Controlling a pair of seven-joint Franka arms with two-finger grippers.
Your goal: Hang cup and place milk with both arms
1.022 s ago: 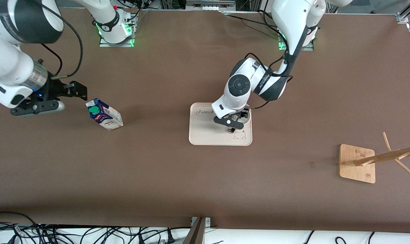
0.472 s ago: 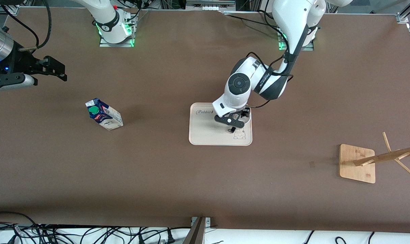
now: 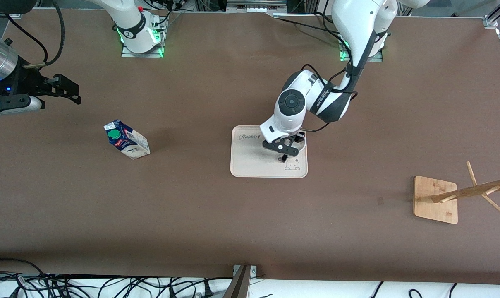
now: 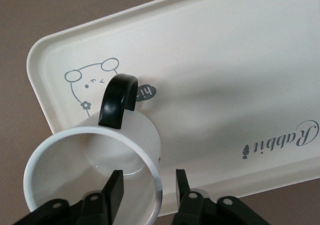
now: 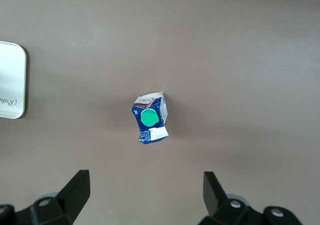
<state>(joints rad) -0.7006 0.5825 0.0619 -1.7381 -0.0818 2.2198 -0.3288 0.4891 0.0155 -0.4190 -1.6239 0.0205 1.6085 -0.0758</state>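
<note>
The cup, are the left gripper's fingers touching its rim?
Cannot tell. In the left wrist view the left gripper straddles the cup's wall, one finger inside and one outside, but contact isn't plain.

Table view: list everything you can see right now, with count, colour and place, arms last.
tray: one, cream, mid-table.
cup: one, white with black handle, standing on the tray at its end toward the left arm.
milk: one, dark blue and white with green cap, on the table toward the right arm's end.
cup rack: one, wooden, at the left arm's end.
cables: black, along the table's edge nearest the camera.
left end effector: one, black, fingers straddling the cup's rim.
right end effector: one, black, open, off to one side of the milk.
</note>
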